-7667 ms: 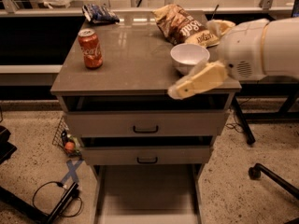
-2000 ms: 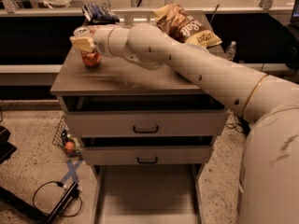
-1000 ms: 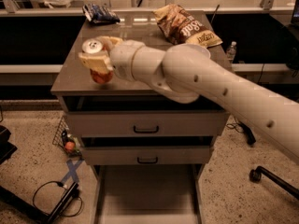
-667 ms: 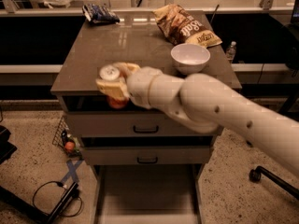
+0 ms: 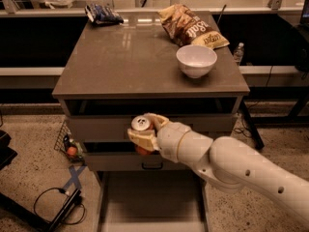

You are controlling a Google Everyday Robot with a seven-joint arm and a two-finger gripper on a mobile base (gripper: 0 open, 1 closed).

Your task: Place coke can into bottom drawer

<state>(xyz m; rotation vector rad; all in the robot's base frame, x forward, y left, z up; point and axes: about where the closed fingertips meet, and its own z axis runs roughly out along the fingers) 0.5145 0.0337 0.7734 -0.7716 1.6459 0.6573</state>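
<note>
Since the earlier pictures, the small red-orange coke can with the silver top [image 5: 141, 123] has left the grey-brown top of the cabinet [image 5: 120, 62]. The gripper [image 5: 144, 131] has carried it over the front edge and down. It is now hanging in front of the two upper drawer fronts, with its silver top showing toward the camera. The cream-white arm [image 5: 241, 170] is reaching in from the lower right and stretching to the left and a little upward, with the wrist ending just beside the can. Below, the bottom drawer, a wide shallow grey-brown tray [image 5: 149, 202], is standing pulled out, and the can is hanging higher than it and not inside it. On the cabinet top the round white bowl [image 5: 196, 70] is sitting near the right edge, just in front of the brown crinkled snack bag [image 5: 190, 25]. A dark blue packet [image 5: 103, 13] is lying at the back left corner. The cream fingers [image 5: 139, 140] are standing narrow, pressing on the sides of the can and holding it.
</note>
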